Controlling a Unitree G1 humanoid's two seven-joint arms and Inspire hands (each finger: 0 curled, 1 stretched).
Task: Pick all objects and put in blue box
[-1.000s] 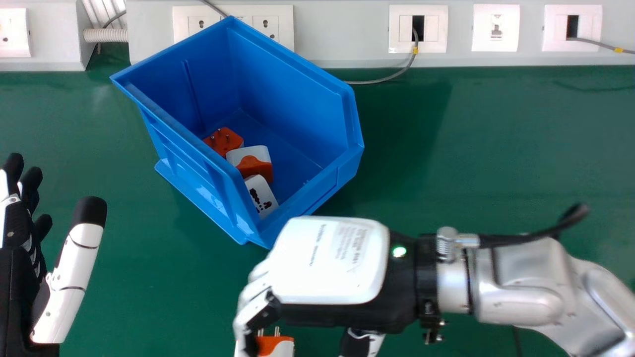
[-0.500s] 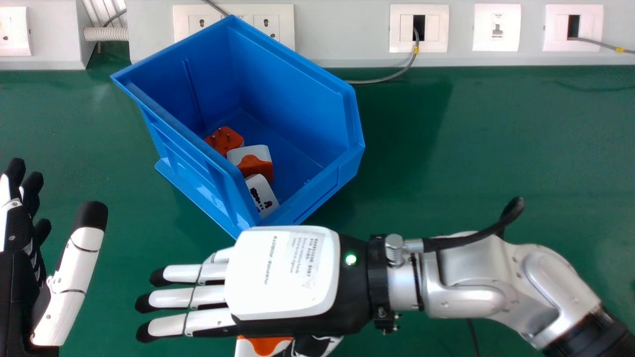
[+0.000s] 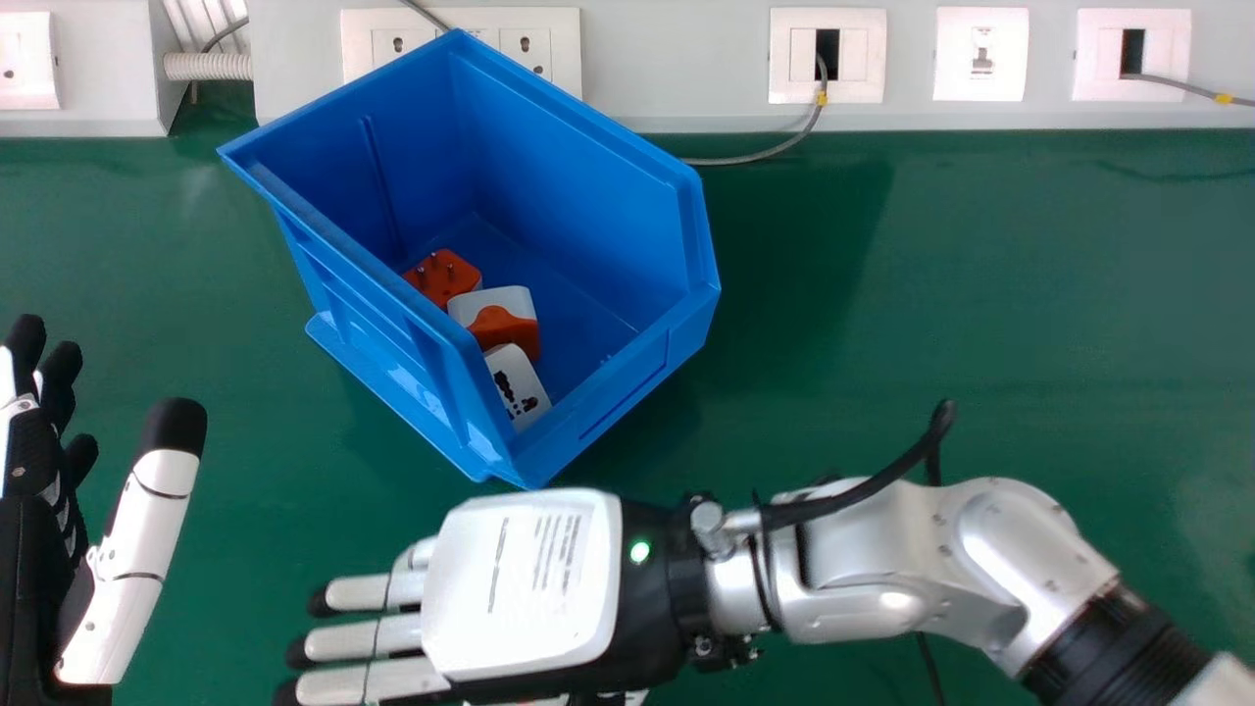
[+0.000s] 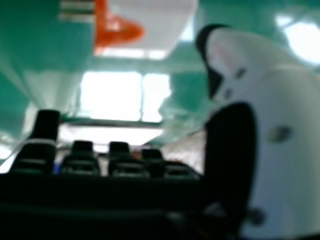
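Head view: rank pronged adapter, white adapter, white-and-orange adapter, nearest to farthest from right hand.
From the right hand:
1. White adapter, nearest corner of the box.
2. White-and-orange adapter, middle.
3. Pronged adapter, leftmost.

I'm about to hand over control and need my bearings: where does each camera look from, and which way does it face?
Head view: on the robot's head, facing forward and down at the blue box with plug adapters inside; left hand at the left edge, right hand and forearm along the bottom.
Right hand view: at the right hand, facing out past its fingers and thumb toward an orange-and-white adapter.
Both share the green tabletop and the right hand.
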